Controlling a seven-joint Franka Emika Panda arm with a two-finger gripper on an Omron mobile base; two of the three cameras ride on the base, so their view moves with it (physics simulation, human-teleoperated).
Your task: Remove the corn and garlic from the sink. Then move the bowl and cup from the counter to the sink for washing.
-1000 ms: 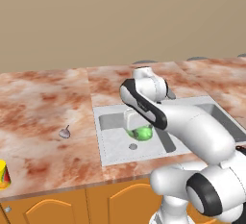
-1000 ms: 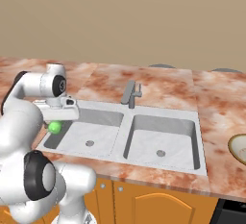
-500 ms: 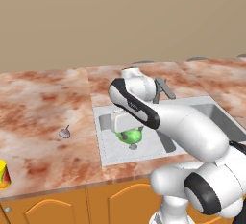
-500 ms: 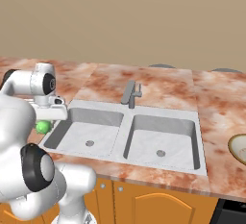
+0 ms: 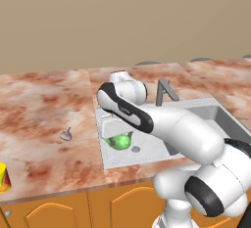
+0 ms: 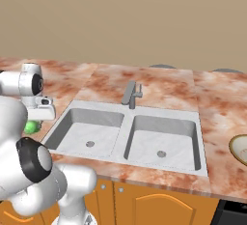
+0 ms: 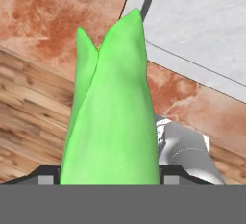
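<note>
In the left base view the corn (image 5: pixel 119 140) is seen carried at the near left part of the sink (image 5: pixel 147 146), while the garlic (image 5: pixel 66 135) is already laid on the counter (image 5: pixel 44 119) left of the sink and the cup (image 5: pixel 4 178) is left standing far to the sink's left; so one removal is judged done, the second under way, both washing moves outstanding; in the right base view the bowl (image 6: pixel 240 147) is revealed right of the sink, both basins bare, the corn just outside the sink's left rim; in the hand view the gripper (image 7: pixel 102 176) is shown clamped on the corn, above the counter edge by the sink's corner.
</note>
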